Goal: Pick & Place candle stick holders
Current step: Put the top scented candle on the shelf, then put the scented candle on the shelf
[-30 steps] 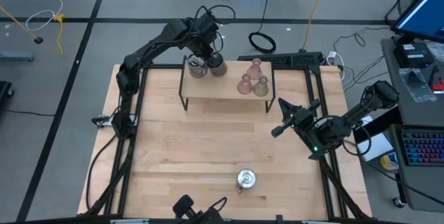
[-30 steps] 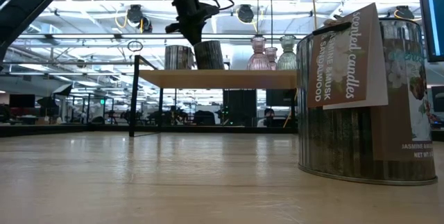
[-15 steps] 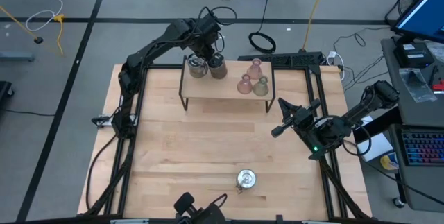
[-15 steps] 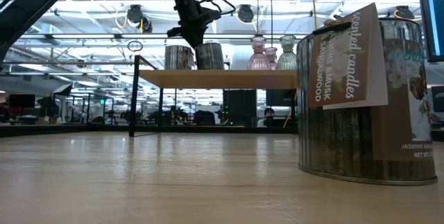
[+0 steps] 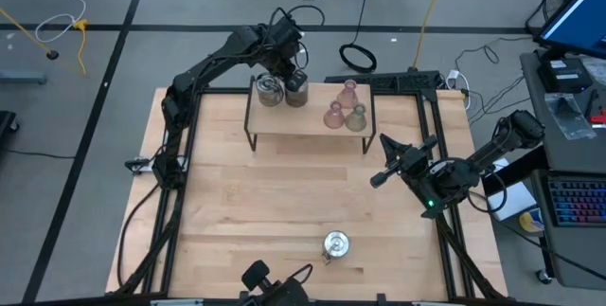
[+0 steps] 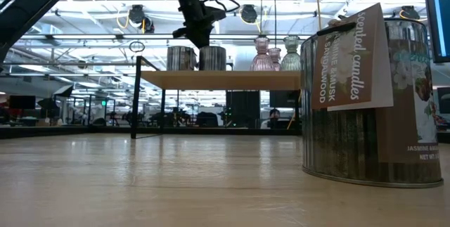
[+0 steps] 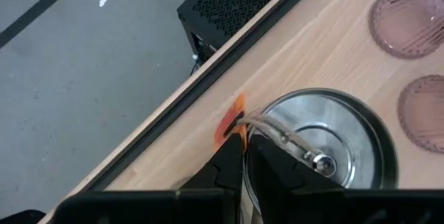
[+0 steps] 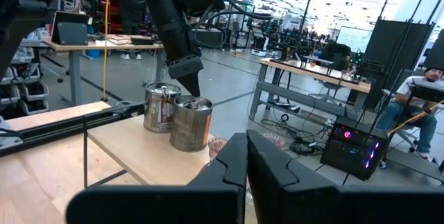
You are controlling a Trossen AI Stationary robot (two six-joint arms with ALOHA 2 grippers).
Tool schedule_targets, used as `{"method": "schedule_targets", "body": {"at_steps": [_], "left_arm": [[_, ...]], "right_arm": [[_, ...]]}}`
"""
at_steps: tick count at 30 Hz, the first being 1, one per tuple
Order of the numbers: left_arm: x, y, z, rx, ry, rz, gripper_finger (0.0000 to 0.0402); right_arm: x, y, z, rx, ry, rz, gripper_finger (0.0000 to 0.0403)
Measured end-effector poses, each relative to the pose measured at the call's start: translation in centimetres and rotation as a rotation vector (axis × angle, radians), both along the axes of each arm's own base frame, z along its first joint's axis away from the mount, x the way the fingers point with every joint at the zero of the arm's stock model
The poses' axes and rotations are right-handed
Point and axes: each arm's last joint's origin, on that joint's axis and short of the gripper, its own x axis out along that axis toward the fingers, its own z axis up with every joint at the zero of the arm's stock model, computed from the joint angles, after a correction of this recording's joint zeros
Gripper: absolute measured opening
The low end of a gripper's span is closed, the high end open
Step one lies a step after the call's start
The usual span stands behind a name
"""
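On the small raised shelf (image 5: pixel 284 126) at the far side of the counter (image 5: pixel 246 211), the left end effector (image 5: pixel 292 71) reached down with its fingers pinching the rim of a silver holder (image 5: pixel 297 91), which stood upright beside a second silver holder (image 5: pixel 270 90). Three glass holders (image 5: pixel 345 110) clustered at the shelf's right end, a third silver holder (image 5: pixel 336 243) sat near the counter's near edge, and the right end effector (image 5: pixel 381 159) hung at the right, fingers pressed together.
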Motion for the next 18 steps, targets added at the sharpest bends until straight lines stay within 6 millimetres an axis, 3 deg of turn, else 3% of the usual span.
{"method": "schedule_targets", "body": {"at_steps": [10,18], "left_arm": [[-0.2,-0.2,0.4,0.003,-0.007,-0.002,0.0033],[-1.8,-2.6,4.1,0.018,-0.125,-0.003,0.0033]], "right_arm": [[0.0,0.0,0.0,0.0,-0.001,0.0,0.0],[0.0,0.0,0.0,0.0,0.0,0.0,0.0]]}}
